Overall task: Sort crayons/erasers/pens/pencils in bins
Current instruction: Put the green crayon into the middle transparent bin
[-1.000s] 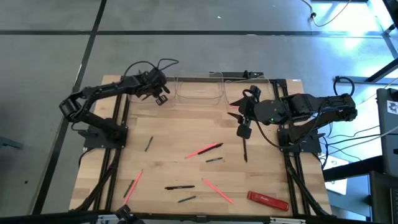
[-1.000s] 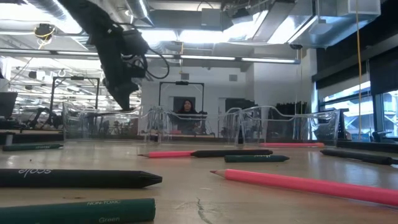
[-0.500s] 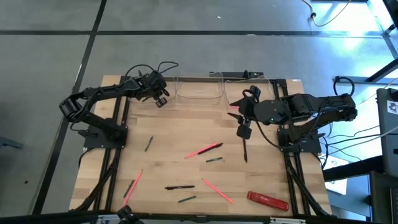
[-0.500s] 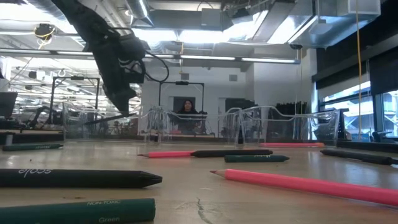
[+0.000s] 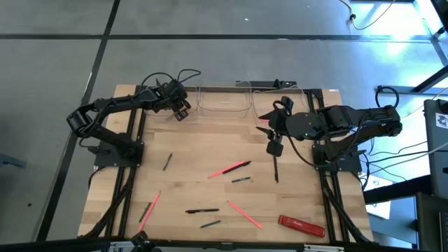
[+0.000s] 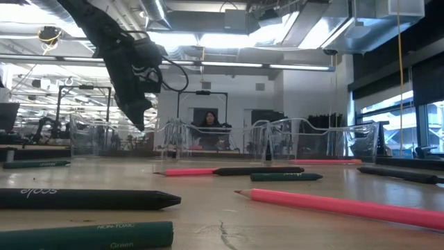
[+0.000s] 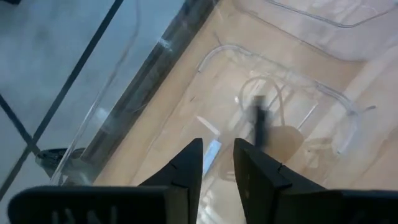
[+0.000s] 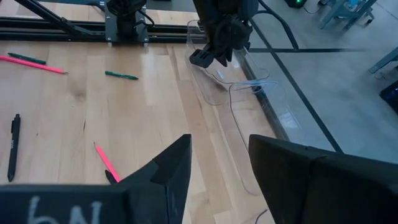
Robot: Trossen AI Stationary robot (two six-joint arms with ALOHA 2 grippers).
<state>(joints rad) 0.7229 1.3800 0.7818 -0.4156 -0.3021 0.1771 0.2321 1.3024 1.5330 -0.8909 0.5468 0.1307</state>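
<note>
Left hand (image 5: 180, 106) hangs over the far-left one of three clear, shallow plastic bins (image 6: 104, 135) ranged along the far edge of the pale wooden counter (image 5: 196, 150). Its fingers (image 7: 189, 167) stand slightly parted with nothing between them. In the left wrist view a short black stick (image 7: 259, 119) is still falling into that bin, directly below the hand.

Right hand (image 5: 273, 143) waits above the counter's right-centre, fingers part open and empty, beside a black pencil (image 5: 275, 170).

Judgement: the step in hand is the drop into the far-left bin, and it looks nearly complete. To finish it well, the left hand should rise straight up clear of the bin's thin wall before swinging away, since a sideways pull could catch the rim and shift the light tub. Its likeliest next pick is the grey-green stick (image 5: 167, 162) on the left of the counter.

Count, from the high view:
- Bins: three.
- Pink-red sticks: three loose on the counter.
- Black sticks: three on the counter as far as I can tell, plus the one falling into the bin.
- Grey-green sticks: three certain, possibly a fourth against the near-left pink one.
- Flat red bar (image 5: 301, 225): one, near right.
- Contents of the other two bins cannot be made out.
</note>
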